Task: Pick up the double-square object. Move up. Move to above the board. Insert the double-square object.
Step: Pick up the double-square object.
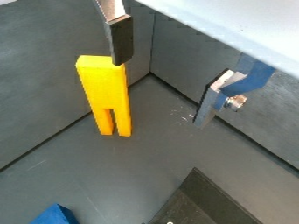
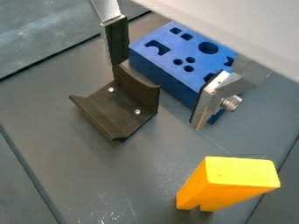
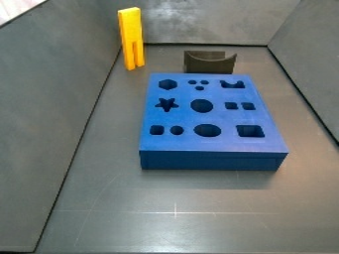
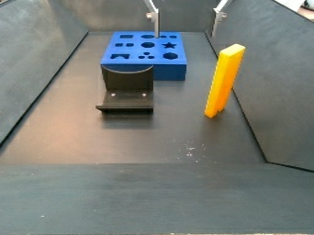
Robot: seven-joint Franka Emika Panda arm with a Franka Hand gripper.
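**Yellow block stands free, gripper spread above**

The double-square object (image 4: 223,81), a smooth yellow-orange slotted bar, stands upright on the matte dark floor beside the wall, apart from the thick blue board (image 4: 145,50) with its shaped holes. The gripper (image 4: 186,9) hangs high, silver fingers (image 1: 115,35) apparently spread and empty, near the dark fixture (image 2: 117,107)

Claw (image 4: 186,9) hangs high; double-square object (image 4: 223,81) stands unobstructed beside wall.
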